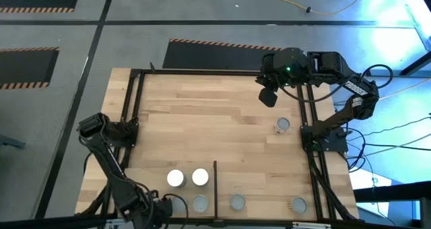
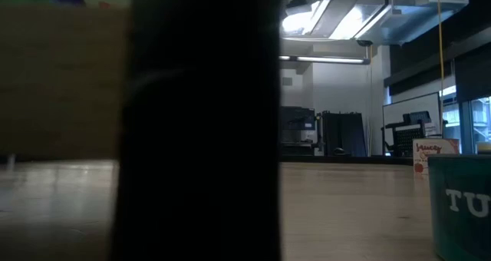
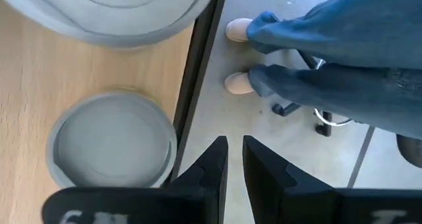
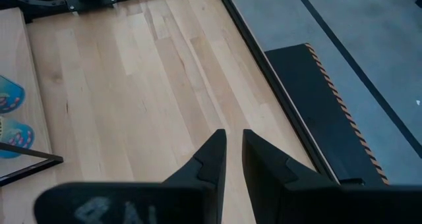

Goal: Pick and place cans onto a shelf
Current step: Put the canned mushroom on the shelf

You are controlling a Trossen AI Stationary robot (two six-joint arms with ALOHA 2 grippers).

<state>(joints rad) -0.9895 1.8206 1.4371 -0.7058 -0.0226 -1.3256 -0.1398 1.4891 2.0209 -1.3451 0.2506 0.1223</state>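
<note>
Both arms look parked, nothing carried. The left gripper (image 3: 234, 161) sits at the near edge of the table, past the black frame (image 3: 198, 72), fingers nearly together with just a thin slit between them and nothing in it. It hangs over the floor more than the wood (a person's jeans and shoes (image 3: 239, 84) show right beyond it, so someone is standing close). Just beside it, on the wood, is a grey-topped can (image 3: 113, 141), and a bigger pale rim crowds the corner of that view, probably another can very close to the lens.

The right gripper (image 4: 234, 159) is up at the far right corner, hovering over bare board, fingers likewise almost closed on nothing. My guess is it's held high and back so it doesn't block the work area.

Cans from overhead: two white tops (image 1: 175, 178) (image 1: 200, 178) side by side just left of the thin divider bar (image 1: 215, 182), four grey tops strung along the near edge (image 1: 200, 203) (image 1: 237, 202) (image 1: 298, 204), and one grey loner (image 1: 282, 125) out near the right rail, closest to the right arm. That loner looks like the obvious next pick, since it's apart from the row.

The low view is useless: a dark column fills about a third of it, and I can't tell what it is. A teal tub with white lettering (image 2: 460, 207) sits at its right edge.
</note>
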